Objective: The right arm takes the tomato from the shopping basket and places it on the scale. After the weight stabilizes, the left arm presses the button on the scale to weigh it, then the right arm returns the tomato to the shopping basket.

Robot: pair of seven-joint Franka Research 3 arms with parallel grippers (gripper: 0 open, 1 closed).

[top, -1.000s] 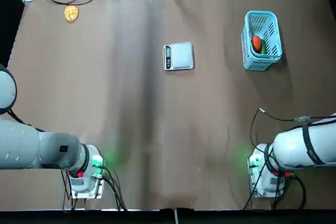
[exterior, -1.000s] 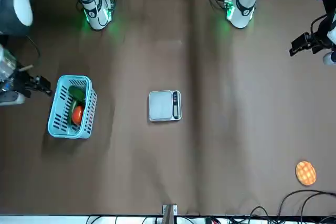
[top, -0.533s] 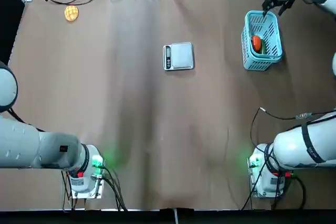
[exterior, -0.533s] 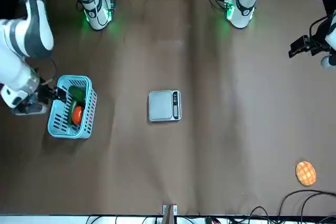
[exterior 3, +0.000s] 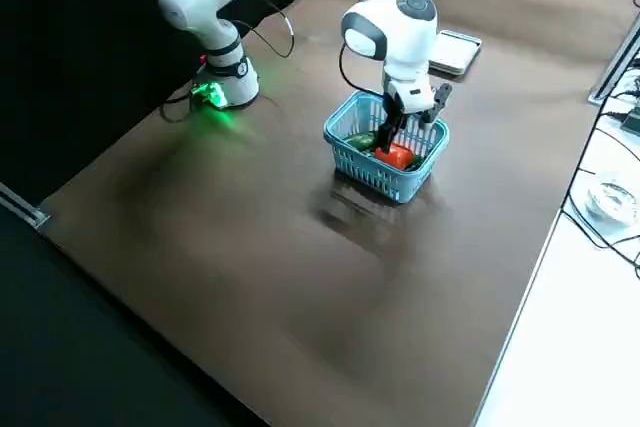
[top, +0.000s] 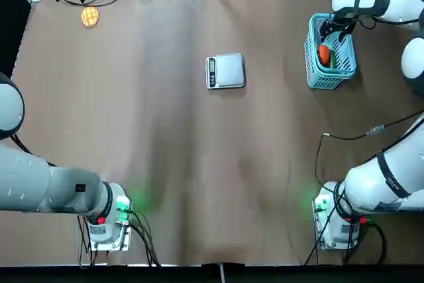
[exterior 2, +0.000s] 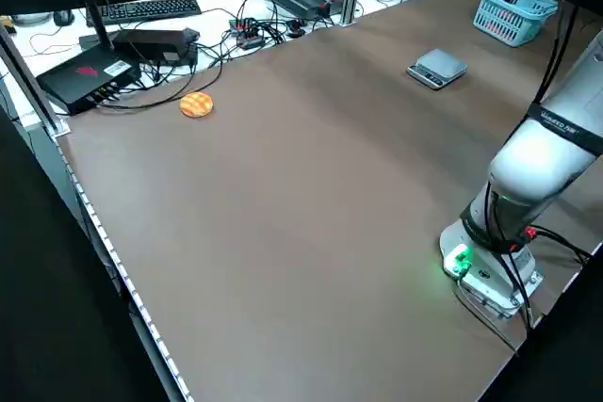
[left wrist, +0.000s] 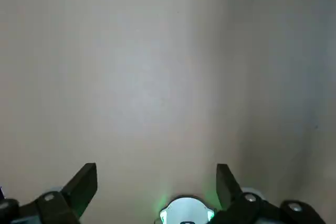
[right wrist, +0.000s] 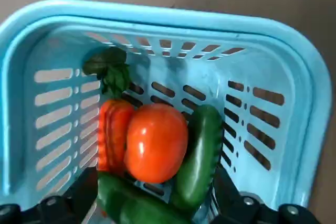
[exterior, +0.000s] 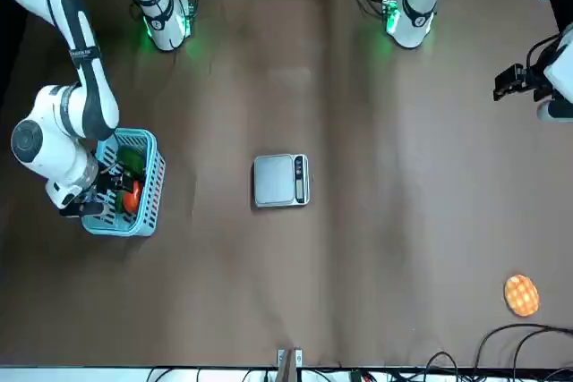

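A brown bench (exterior: 376, 248) fills the front view. At its left stands a small light-blue plastic lattice basket (exterior: 143, 196), holding a small round orange-red tomato (exterior: 132, 196) and a green vegetable (exterior: 132, 164) on the basket's far side. The white jointed right arm (exterior: 63, 131) bends down from the far left corner — its dark tool (exterior: 100, 194) sits over the basket's left part, just beside the tomato; its finger gap cannot be made out. Near the middle lies a flat silver square kitchen scale (exterior: 281, 181), its dark control strip on the right edge. At the right edge hangs the left arm's dark tool (exterior: 512, 83). A flat round yellow-orange item (exterior: 521, 294) lies near the near right corner.
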